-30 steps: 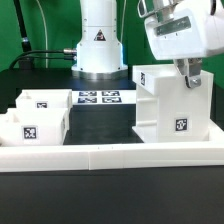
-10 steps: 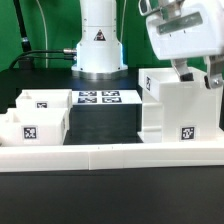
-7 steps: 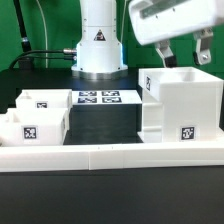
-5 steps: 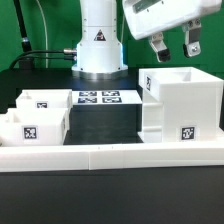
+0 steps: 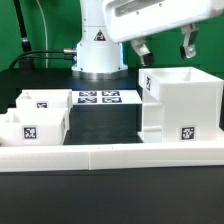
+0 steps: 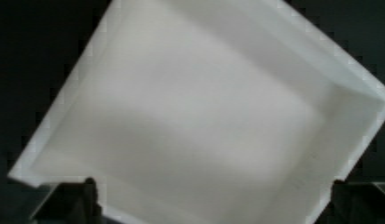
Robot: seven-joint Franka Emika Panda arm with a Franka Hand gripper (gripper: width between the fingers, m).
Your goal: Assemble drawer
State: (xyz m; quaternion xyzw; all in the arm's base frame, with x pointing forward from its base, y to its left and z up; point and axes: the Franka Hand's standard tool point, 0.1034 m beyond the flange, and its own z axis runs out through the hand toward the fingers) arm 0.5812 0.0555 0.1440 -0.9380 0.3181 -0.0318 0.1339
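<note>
The tall white box-shaped housing (image 5: 182, 105) stands open-topped at the exterior view's right, with a square tag on its front. It fills the wrist view (image 6: 207, 110) as a pale slanted panel. Two smaller white trays (image 5: 35, 118) with tags sit at the exterior view's left. My gripper (image 5: 164, 45) hangs above the housing, open and empty, its two dark fingers (image 5: 187, 42) spread wide apart. In the wrist view the fingertips (image 6: 68, 200) show only at the frame's edge, well apart.
The marker board (image 5: 98, 98) lies flat on the black table between the trays and the housing. A low white border wall (image 5: 110, 155) runs along the front. The robot base (image 5: 98, 45) stands behind.
My gripper let go of the housing's wall, opened and rose up and toward the exterior view's left. The housing shifted slightly toward the exterior view's right and now stands free.
</note>
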